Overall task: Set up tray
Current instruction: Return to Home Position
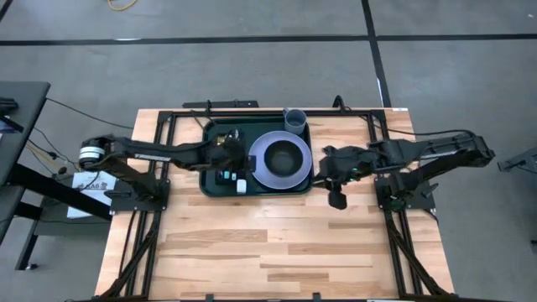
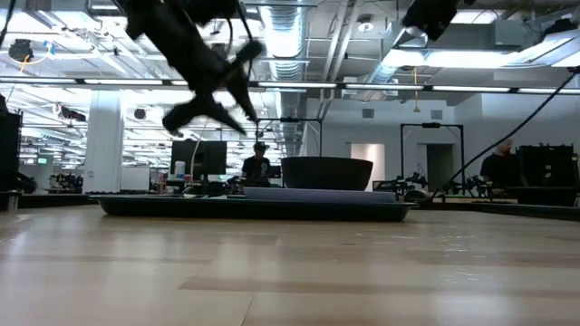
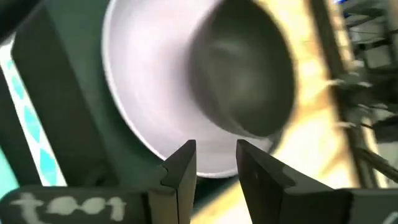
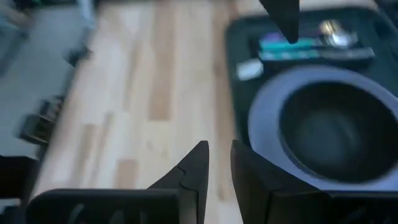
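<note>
The dark green tray [image 1: 216,183] lies at the table's far middle and shows edge-on in the low view [image 2: 254,208]. On it rests a pale plate [image 1: 258,159] with a dark bowl [image 1: 285,156] in it. A grey cup [image 1: 294,120] stands at the tray's far rim. A flat black rectangle with teal-handled cutlery and a small white packet [image 1: 241,186] lie on the tray's left part. My left gripper [image 1: 228,158] hovers over that left part, fingers [image 3: 214,163] nearly together and empty. My right gripper [image 1: 337,200] hovers over bare table right of the tray, fingers [image 4: 217,163] nearly together and empty.
Black frame rails [image 1: 159,151] run along the table's left, right and far sides. Bare wood [image 1: 268,243] spreads across the near half of the table. People and desks show in the room beyond the table in the low view.
</note>
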{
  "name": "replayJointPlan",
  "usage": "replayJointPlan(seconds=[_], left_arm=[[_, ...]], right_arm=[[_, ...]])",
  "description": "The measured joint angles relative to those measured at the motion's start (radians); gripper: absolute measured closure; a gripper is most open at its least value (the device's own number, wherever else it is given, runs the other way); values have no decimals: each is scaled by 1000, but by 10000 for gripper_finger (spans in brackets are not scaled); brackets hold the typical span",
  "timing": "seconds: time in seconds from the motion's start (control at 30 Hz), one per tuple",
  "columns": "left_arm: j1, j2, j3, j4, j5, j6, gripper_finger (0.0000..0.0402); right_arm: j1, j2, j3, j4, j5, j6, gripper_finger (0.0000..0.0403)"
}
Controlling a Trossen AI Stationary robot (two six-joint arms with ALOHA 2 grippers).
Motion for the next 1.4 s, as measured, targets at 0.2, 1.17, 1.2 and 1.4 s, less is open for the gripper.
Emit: replayJointPlan(seconds=[0.2,1.17,1.2,1.4], left_arm=[[-116,-123,2,-7,-123,11,301],[-248,-190,1,-74,-134,-40,301],[-248,-190,1,-74,-134,-34,301],[-248,-190,1,-97,-137,-17,301]], right_arm=[[44,-241,-237,328,-29,0,343],[25,-1053,-880,1081,-93,-30,343],[25,-1079,-892,1082,-86,-38,343],[25,-1118,-926,1079,-69,-104,343]])
